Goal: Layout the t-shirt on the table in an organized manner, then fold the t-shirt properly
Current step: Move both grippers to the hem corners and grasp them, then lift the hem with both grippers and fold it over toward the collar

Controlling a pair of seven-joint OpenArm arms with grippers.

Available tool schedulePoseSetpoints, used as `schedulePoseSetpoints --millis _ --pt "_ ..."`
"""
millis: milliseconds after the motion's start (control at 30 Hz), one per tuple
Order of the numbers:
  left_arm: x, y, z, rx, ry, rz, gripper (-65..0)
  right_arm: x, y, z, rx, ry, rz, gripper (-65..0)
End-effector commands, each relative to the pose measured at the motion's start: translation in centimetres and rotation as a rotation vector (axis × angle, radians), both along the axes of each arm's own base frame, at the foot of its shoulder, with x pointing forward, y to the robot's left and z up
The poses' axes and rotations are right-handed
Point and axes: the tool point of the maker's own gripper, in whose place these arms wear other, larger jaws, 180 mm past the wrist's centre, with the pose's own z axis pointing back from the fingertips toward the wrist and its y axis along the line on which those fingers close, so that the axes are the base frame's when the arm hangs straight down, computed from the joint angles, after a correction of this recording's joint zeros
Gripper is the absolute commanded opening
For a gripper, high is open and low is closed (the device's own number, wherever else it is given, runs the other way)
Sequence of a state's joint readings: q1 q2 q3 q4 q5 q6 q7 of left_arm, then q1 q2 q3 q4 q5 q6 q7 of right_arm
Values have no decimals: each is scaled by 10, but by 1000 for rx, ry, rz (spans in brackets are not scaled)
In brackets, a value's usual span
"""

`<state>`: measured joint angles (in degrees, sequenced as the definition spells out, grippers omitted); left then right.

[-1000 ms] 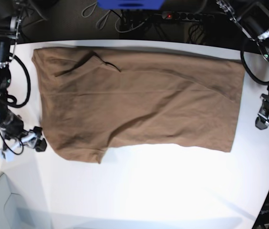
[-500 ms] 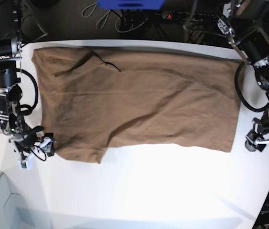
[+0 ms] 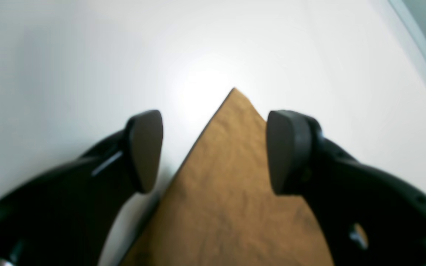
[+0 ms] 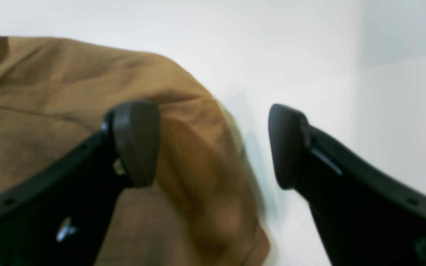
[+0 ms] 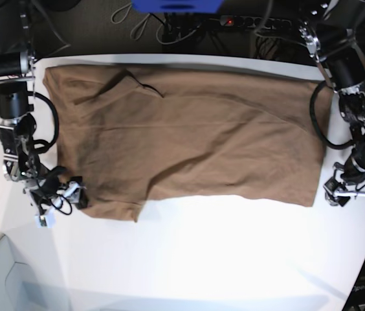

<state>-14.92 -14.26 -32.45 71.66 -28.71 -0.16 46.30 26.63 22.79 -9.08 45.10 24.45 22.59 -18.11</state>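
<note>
Both claws released, jaws apart: left claw [image 3: 213,151] now straddles the shirt's [image 5: 189,142] near corner, right claw [image 4: 213,144] spans its rounded sleeve edge. Over the last second both arms closed in from beside the shirt. It lies spread on the table [image 5: 221,259]; corner grasps for a fold look imminent

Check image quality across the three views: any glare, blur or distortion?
Base: glare blows out the table below the t-shirt, and the table edge bows, wide-angle. Left wrist: shirt corner clear, left tool soft. Right wrist: fabric edge smeared, right tool out of focus.
</note>
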Motion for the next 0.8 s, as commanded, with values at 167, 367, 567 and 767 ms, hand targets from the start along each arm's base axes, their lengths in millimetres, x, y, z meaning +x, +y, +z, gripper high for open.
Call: schedulePoseSetpoints --millis 167,367,567,767 --pt "11 10 17 27 -61 21 -223 12 9 16 30 -60 8 -194" --pt "18 13 11 10 -62 40 -223 8 18 9 51 -51 11 -219" --pt "37 -4 1 49 -42 -23 -223 8 19 9 53 -52 9 -425" --pt "61 -22 1 141 -66 -96 -223 8 25 6 64 -46 8 -627"
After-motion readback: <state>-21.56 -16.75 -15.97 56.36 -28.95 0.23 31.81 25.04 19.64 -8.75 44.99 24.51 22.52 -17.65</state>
